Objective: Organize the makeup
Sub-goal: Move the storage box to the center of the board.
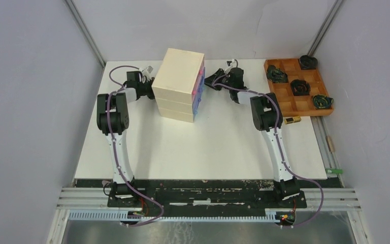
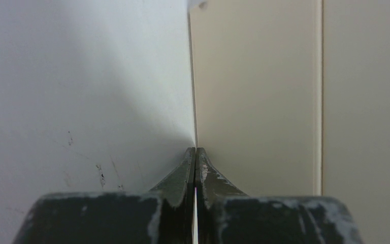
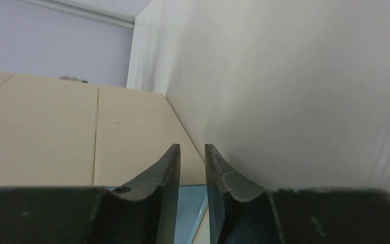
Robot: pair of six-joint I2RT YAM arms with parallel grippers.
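Of the makeup I see only a gold tube (image 1: 293, 120) on the table beside my right arm and a green tube (image 1: 333, 172) at the table's right edge; the rest is out of view. My left gripper (image 1: 150, 87) is shut and empty, its tips (image 2: 196, 149) against the left side of the pale wooden chest (image 1: 177, 81). My right gripper (image 1: 210, 81) is at the chest's right side by the pink and blue drawer fronts (image 1: 199, 89). Its jaws (image 3: 192, 147) stand a narrow gap apart, with a blue surface (image 3: 190, 213) showing behind them.
An orange-brown wooden grid tray (image 1: 284, 99) with dark coiled objects (image 1: 300, 87) stands at the back right. The chest's beige panels fill the right half of the left wrist view (image 2: 254, 91) and part of the right wrist view (image 3: 56, 132). Grey walls enclose the white table (image 1: 198, 147).
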